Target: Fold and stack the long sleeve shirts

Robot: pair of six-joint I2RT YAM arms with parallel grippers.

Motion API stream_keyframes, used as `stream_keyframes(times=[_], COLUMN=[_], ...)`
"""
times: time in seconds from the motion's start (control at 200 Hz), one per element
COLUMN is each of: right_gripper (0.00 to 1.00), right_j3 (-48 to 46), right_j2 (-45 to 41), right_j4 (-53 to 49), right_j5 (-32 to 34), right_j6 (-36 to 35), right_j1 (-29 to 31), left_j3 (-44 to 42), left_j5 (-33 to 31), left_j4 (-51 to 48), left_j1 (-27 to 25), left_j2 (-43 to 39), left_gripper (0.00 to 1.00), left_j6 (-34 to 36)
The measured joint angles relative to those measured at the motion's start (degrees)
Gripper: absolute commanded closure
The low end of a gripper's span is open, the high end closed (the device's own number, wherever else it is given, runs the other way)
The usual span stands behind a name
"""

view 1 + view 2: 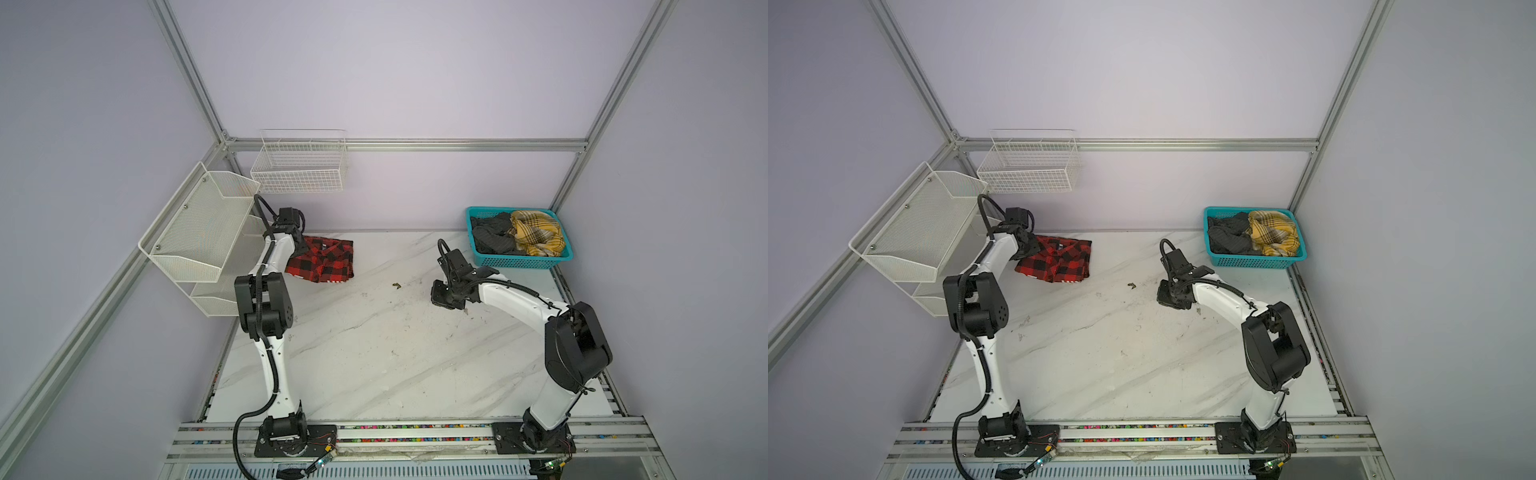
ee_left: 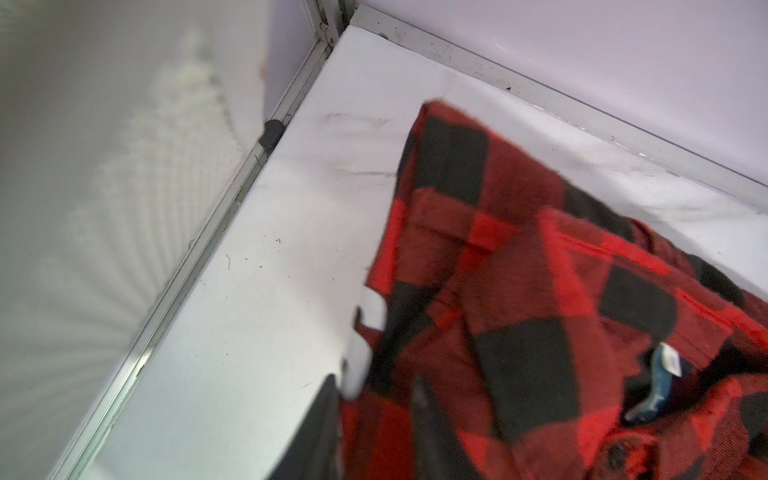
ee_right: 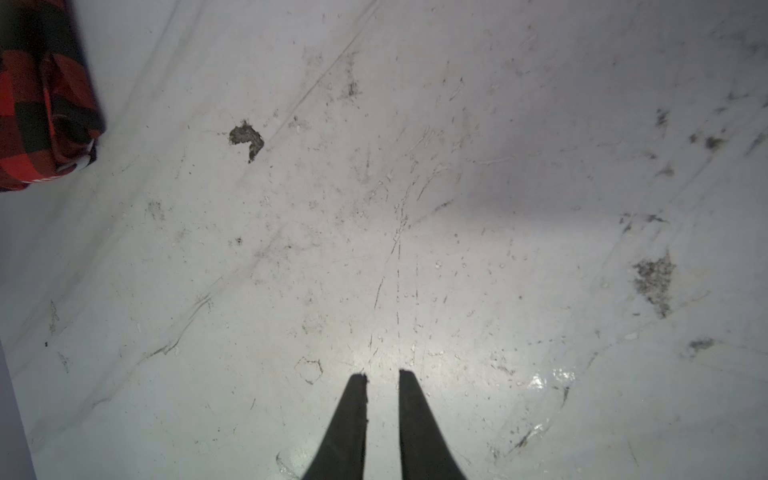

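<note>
The red-and-black check shirt (image 1: 328, 259) (image 1: 1059, 259) lies folded at the table's back left, with bits of white lettering at its edge (image 2: 371, 313). My left gripper (image 1: 302, 248) (image 1: 1034, 248) (image 2: 374, 378) hangs over its left side, jaws apart, with red cloth (image 2: 519, 291) lying below the fingers. My right gripper (image 1: 439, 297) (image 1: 1167, 296) (image 3: 382, 372) points down at bare table right of centre, with a narrow gap between its fingers and nothing in it. The shirt's corner (image 3: 37, 104) shows in the right wrist view. A yellow plaid shirt (image 1: 536, 232) (image 1: 1273, 232) and a dark grey shirt (image 1: 492, 237) (image 1: 1227, 237) lie crumpled in the teal basket.
The teal basket (image 1: 523, 262) (image 1: 1258, 262) stands at the back right corner. A white mesh shelf (image 1: 199, 232) and a wire basket (image 1: 299, 166) hang on the walls at the back left. A dark scrap (image 1: 395, 285) (image 3: 246, 139) lies on the marble table (image 1: 374, 353).
</note>
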Motion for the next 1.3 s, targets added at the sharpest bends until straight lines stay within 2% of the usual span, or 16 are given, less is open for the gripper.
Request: stream_keyframes(times=[0.185, 0.305, 0.485, 0.54, 0.595, 0.71, 0.9, 1.19, 1.3], right_gripper=[0.71, 0.71, 0.71, 0.74, 0.77, 0.81, 0.83, 0.83, 0.83], right_j3=[0.17, 1.36, 2.1, 2.1, 2.12, 2.82, 2.75, 1.86, 1.73], right_j2=[-0.17, -0.17, -0.17, -0.17, -0.13, 0.7, 1.25, 1.18, 0.66], right_j4=[-0.57, -0.96, 0.02, 0.55, 1.25, 2.01, 3.54, 3.69, 3.56], right_j5=[0.04, 0.11, 0.22, 0.15, -0.07, -0.52, -0.72, 0.15, 0.63], right_j6=[-0.02, -0.52, -1.46, -1.49, -1.55, -1.51, -1.49, -0.98, -0.66], right_j1=[0.02, 0.0, 0.0, 0.0, 0.0, -0.04, -0.2, -0.66, -1.16], left_j3=[0.0, -0.44, -5.68, -7.78, -9.68, -12.0, -12.59, -11.91, -9.31], left_j5=[-0.39, -0.46, 0.39, 1.03, 2.16, 6.36, 13.62, 17.53, 17.38], left_j4=[0.04, -1.25, -1.14, -0.68, -0.33, 1.25, 3.87, 4.63, 4.28], left_j1=[-0.17, -0.55, -2.01, -2.93, -4.59, -9.49, -15.63, -15.91, -15.91], left_j2=[-0.35, -1.86, -10.23, -13.49, -16.33, -18.45, -12.28, 1.38, 1.97], left_gripper=[0.38, 0.41, 0.62, 0.68, 0.75, 0.81, 0.87, 0.9, 0.9], left_j6=[-0.42, -1.18, -3.48, -4.39, -5.4, -6.8, -9.01, -9.53, -9.92])
